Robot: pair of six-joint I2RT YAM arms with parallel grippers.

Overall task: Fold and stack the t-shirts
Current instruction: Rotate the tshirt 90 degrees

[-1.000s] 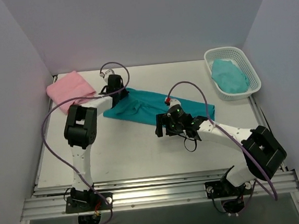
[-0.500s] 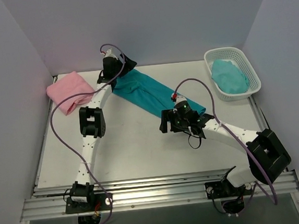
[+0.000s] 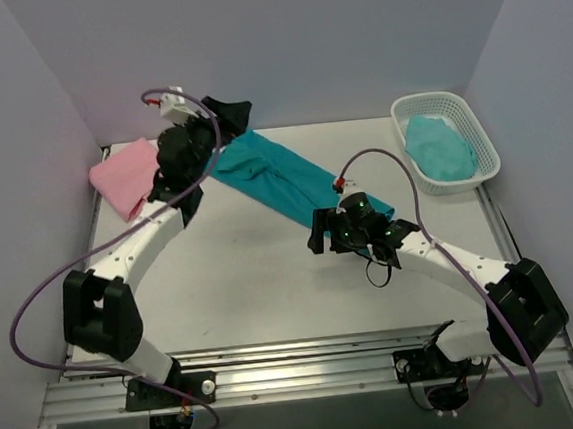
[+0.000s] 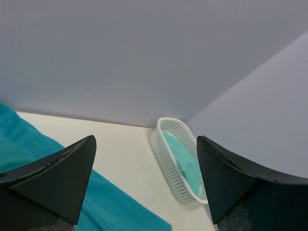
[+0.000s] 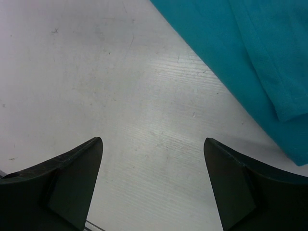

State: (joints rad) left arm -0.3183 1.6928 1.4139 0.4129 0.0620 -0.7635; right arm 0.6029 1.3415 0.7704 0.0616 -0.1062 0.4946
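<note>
The teal t-shirt (image 3: 294, 186) lies folded into a long strip, running diagonally from the back wall toward the middle right of the table. The pink t-shirt (image 3: 123, 176) lies folded at the back left. My left gripper (image 3: 229, 112) hangs open and empty in the air above the strip's far end. In its wrist view (image 4: 145, 138) the teal t-shirt (image 4: 110, 204) lies below. My right gripper (image 3: 318, 238) stands open over bare table just in front of the strip's near end. In its wrist view (image 5: 152, 140) the teal t-shirt (image 5: 240, 43) fills the upper right corner.
A white mesh basket (image 3: 481, 142) at the back right holds a pale green cloth (image 3: 439, 143), and both show in the left wrist view as basket (image 4: 169, 166) and cloth (image 4: 185, 161). Walls close the table (image 3: 243, 289) at the back and both sides.
My left gripper dragged the strip's left end toward the back wall, let it go and opened, then rose high. The strip now lies diagonal. My right gripper shifted slightly right.
</note>
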